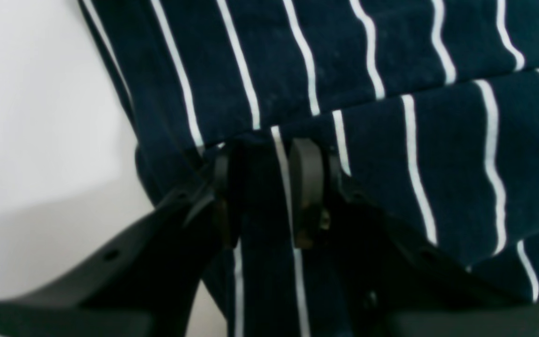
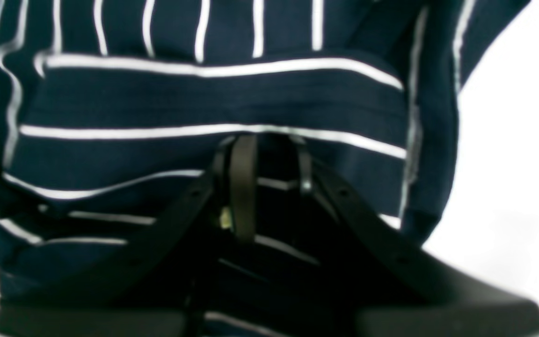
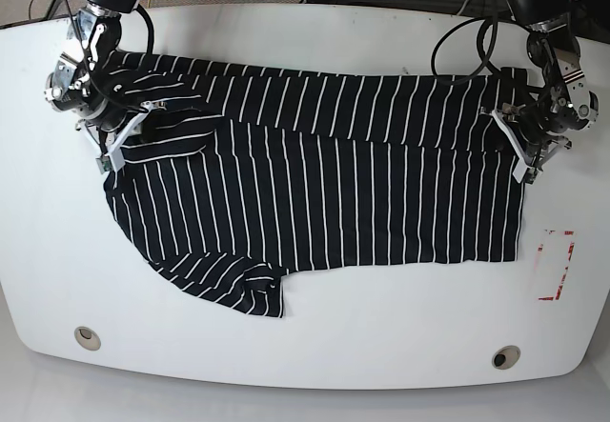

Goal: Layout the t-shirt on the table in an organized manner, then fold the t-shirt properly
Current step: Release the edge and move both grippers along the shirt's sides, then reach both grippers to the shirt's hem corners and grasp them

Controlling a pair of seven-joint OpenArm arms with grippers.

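Mid first fold: black white-striped soft fabric t-shirt [image 3: 324,189] lies spread lengthwise across the glossy white table [image 3: 305,355], its far long edge doubled toward the middle. Left gripper [image 1: 269,187] sits at the shoulder end with cloth between its jaws, which stand apart; whether it grips, I can't tell. Right gripper [image 2: 262,180] is clamped on the hem end. Next, I'd judge: lay both ends flat, let go, then regrasp for the second fold.
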